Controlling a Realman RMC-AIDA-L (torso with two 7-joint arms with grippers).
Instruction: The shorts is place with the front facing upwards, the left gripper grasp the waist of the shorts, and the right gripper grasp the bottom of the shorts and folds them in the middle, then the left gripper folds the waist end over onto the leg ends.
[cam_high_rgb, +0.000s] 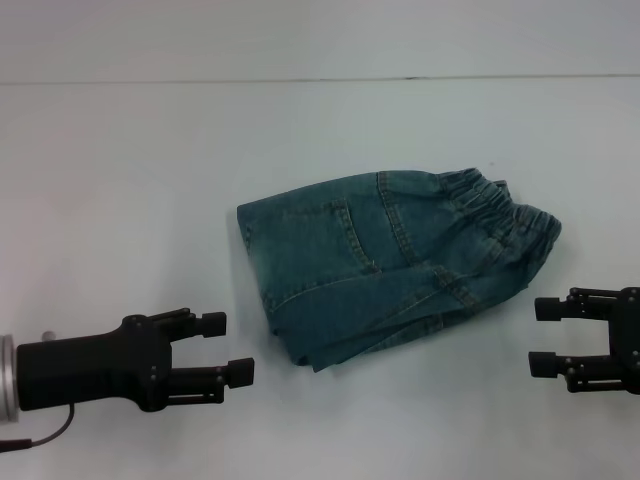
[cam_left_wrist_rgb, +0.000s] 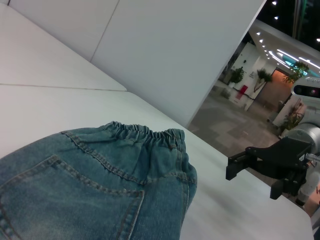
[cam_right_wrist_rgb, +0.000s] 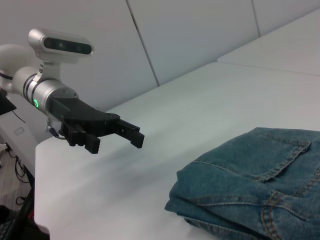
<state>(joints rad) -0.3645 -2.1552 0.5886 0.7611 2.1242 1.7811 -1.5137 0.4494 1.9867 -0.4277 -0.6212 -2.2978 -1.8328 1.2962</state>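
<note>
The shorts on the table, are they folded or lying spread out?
Folded: the shorts lie doubled, layered edges stacked at one end, waistband at the other.

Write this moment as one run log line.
shorts: folded, on table | left gripper: open, clear of shorts | right gripper: open, clear

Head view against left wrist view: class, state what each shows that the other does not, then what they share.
Of the two, only the head view shows the black two-finger left gripper, open, apart from the folded edge of the faded blue-green denim shorts.

Only the left wrist view shows a lit hallway with potted plants beyond the white table's edge.

Both show the shorts folded on the table, their ruffled elastic waist toward the open black right gripper, which touches nothing.
</note>
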